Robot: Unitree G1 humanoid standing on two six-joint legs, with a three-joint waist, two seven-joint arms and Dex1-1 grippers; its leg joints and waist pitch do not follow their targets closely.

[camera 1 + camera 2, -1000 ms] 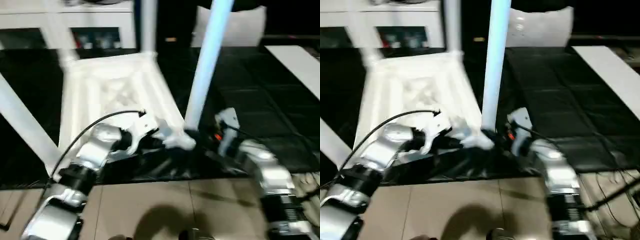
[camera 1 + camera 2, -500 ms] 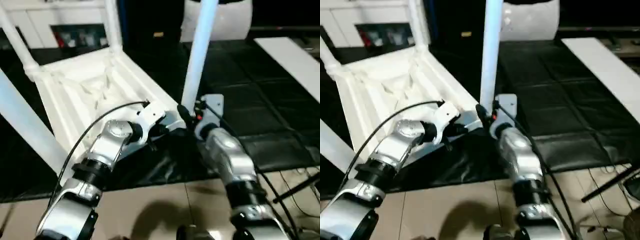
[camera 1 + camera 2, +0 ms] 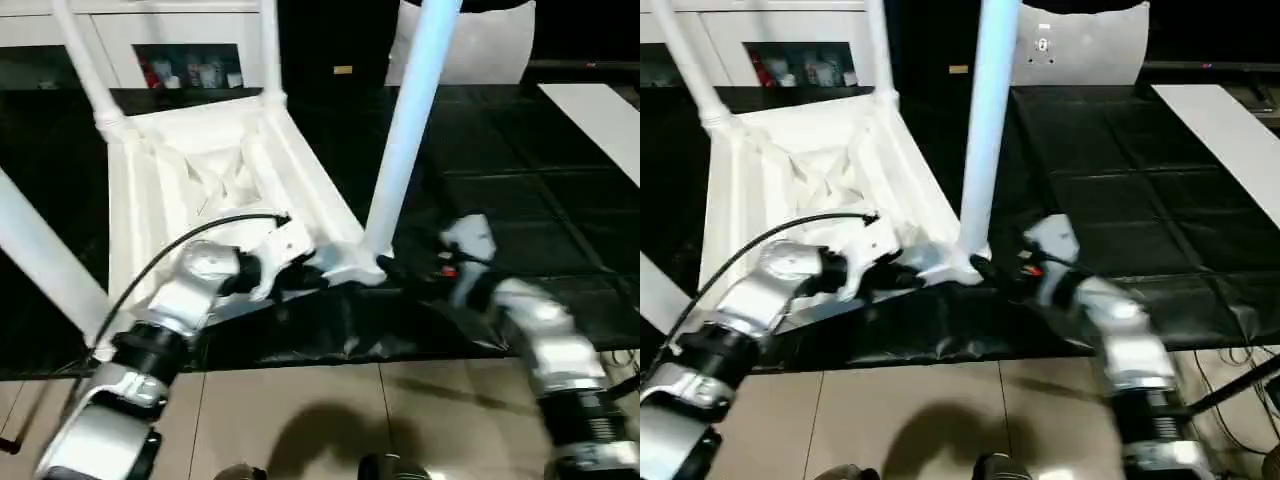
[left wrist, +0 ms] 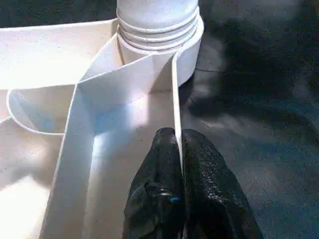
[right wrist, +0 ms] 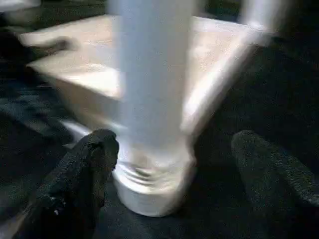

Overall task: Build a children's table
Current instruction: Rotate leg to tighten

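Upside down on the black floor mat (image 3: pixel 520 200), the children's table (image 3: pixel 215 165) lies with its ribbed underside up and its white legs standing in the corner sockets. Left claw (image 4: pixel 178 144) is clamped on a thin rib of the top's rim, just beside the near corner leg (image 3: pixel 405 130). Right claw (image 5: pixel 174 149) stands wide apart, its fingers (image 5: pixel 87 164) flanking that leg's threaded base without gripping it.
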